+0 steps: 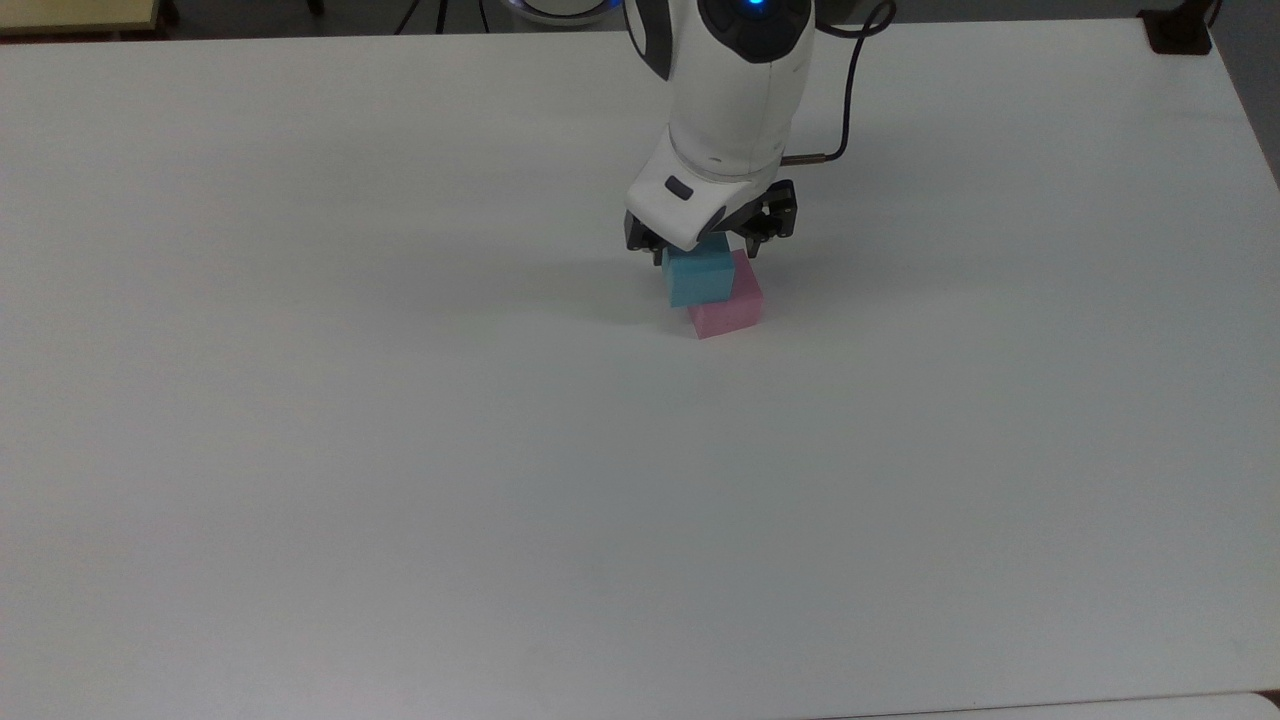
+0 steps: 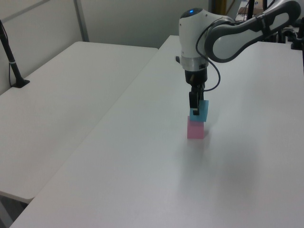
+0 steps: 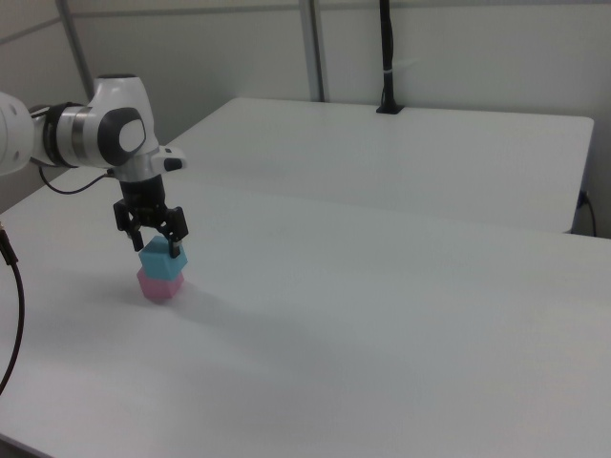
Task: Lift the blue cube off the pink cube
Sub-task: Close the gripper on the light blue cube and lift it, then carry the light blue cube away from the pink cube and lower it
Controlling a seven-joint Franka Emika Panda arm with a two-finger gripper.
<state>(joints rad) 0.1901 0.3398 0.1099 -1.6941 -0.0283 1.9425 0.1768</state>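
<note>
The light-blue cube (image 1: 700,280) sits on top of the pale-pink cube (image 1: 730,308), turned slightly and offset toward the top view's left, near the far middle of the white table (image 1: 400,450). My gripper (image 1: 697,248) hangs straight down over the stack, open, with one finger on each side of the blue cube's upper part. In the right view the fingers (image 3: 178,246) flank the blue cube (image 3: 161,260) above the pink cube (image 3: 157,285). From the left view, the gripper (image 2: 194,110) overlaps the blue cube (image 2: 202,110), which rests on the pink cube (image 2: 195,129).
A second white table (image 2: 71,85) adjoins this one, with a black post (image 2: 14,66) clamped at its far edge; the post (image 3: 387,57) also shows in the right view. A dark cable (image 1: 845,90) loops off the arm's wrist. A dark clamp (image 1: 1178,30) sits at the table's far right corner.
</note>
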